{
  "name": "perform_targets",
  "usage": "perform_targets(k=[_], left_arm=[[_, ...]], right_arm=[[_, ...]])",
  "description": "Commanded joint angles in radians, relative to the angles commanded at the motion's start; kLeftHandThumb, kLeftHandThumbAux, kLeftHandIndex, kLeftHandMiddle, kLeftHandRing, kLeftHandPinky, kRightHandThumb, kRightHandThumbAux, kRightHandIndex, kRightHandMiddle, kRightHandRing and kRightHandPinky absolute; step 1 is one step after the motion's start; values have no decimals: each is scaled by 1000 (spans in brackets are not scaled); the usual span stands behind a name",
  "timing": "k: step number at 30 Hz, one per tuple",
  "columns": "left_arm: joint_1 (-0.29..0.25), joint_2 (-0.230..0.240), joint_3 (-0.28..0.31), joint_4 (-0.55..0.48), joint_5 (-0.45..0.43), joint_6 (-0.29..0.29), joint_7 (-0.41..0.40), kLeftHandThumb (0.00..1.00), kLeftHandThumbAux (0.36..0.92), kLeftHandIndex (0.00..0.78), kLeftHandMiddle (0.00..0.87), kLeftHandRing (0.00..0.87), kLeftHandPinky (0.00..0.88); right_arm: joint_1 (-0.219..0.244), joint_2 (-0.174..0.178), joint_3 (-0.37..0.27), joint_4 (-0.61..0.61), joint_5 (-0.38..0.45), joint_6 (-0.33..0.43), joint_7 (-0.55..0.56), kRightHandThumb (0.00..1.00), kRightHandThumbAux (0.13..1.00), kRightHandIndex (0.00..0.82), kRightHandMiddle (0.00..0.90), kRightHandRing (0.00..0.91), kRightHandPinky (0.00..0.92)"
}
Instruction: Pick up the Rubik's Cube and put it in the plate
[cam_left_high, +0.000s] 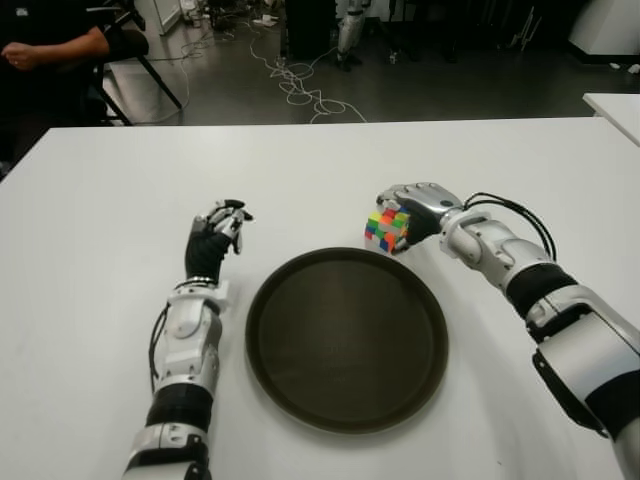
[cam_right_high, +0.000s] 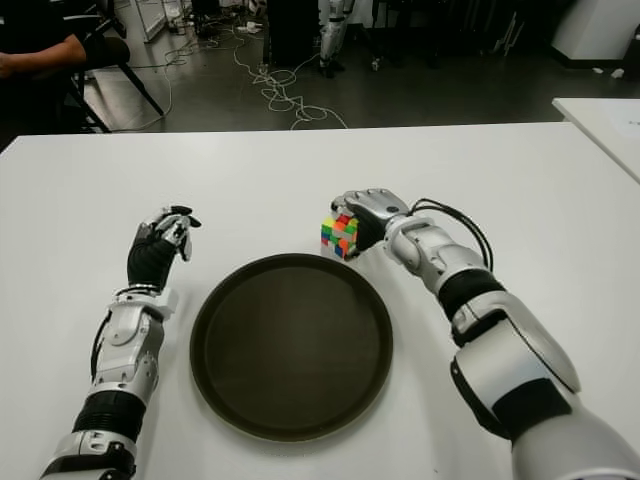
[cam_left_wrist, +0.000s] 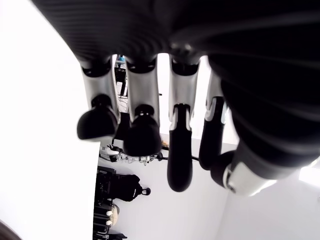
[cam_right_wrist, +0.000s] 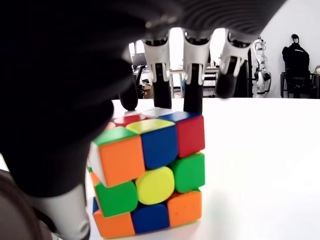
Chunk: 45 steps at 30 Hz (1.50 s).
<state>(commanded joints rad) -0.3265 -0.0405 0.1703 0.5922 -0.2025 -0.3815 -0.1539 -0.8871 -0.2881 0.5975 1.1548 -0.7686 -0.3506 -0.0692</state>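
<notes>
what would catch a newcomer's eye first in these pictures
The bright multicoloured Rubik's Cube stands out, on the white table just beyond the far right rim of the plate, with the right hand still open around it. Next comes the big dark round plate at the centre, holding nothing. The left hand shows left of the plate, fingers loosely curled and holding nothing.

Table layout.
Plate (cam_left_high: 346, 340) centre on table (cam_left_high: 300, 170); cube (cam_left_high: 386, 229) just behind its right rim; left hand (cam_left_high: 215, 238) left.
</notes>
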Motion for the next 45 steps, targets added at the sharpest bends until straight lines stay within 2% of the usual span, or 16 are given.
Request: perform_targets(k=[2, 10, 14, 28, 33, 37, 42, 45], left_arm=[[1, 0, 0, 0, -2, -2, -4, 856, 662, 419, 531, 795, 806], [1, 2, 0, 2, 2, -2, -5, 856, 661, 421, 530, 791, 808], [-1, 0, 0, 0, 5, 6, 5, 856, 661, 421, 530, 791, 808], [0, -7, -2, -12, 13, 18, 32, 856, 662, 417, 536, 802, 808], [-1, -6, -3, -10, 17, 22, 40, 856, 661, 419, 537, 801, 808], [-2, -6, -4, -8, 15, 21, 38, 856, 661, 419, 537, 799, 808], [-2, -5, -4, -3, 11, 8, 28, 856, 662, 419, 533, 795, 807], [-2, -4, -3, 3, 8, 5, 23, 856, 662, 420, 534, 793, 803]], right_arm=[[2, 0, -2, 1, 3, -6, -2, 0, 814, 241, 239, 241, 219], [1, -2, 2, 2, 5, -15, 13, 0, 814, 235, 235, 234, 187], [2, -3, 4, 5, 7, -20, 18, 0, 810, 240, 238, 237, 202], [12, -2, -2, 25, 17, -46, 2, 0, 832, 310, 337, 348, 338], [14, 1, -2, 37, 22, -57, -7, 0, 855, 389, 441, 461, 448], [14, 1, 0, 44, 27, -66, -9, 0, 864, 425, 491, 505, 480], [12, 2, -1, 47, 30, -69, -3, 0, 867, 423, 494, 501, 482], [11, 3, -1, 49, 31, -65, 4, 0, 851, 378, 447, 463, 449]])
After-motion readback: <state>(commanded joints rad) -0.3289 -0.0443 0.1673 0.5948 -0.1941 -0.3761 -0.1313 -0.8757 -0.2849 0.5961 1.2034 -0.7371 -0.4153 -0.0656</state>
